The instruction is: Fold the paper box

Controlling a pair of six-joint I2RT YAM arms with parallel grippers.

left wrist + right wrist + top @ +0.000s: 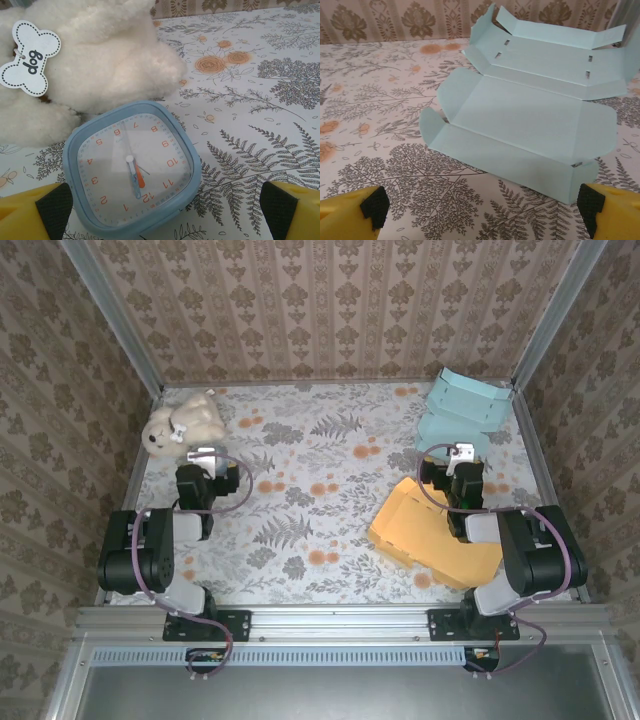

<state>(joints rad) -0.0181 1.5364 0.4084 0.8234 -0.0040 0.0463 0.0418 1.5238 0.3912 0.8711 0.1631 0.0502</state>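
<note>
A light blue paper box (pixel 535 107), unfolded with its flaps partly raised, lies at the back right of the table (pixel 462 408). My right gripper (pixel 484 207) stands open just short of the box's near edge, holding nothing; from above it (pixel 459 452) sits in front of the box. A second, orange paper box (pixel 425 535) lies flat under the right arm. My left gripper (pixel 165 207) is open at the back left (pixel 205 456), its fingers wide apart and empty.
A white plush dog (pixel 100 60) with a "dog" tag lies at the back left (pixel 185 422). A light blue square clock (pixel 132 167) lies face up right before the left fingers. Patterned walls enclose the floral table (pixel 320 490).
</note>
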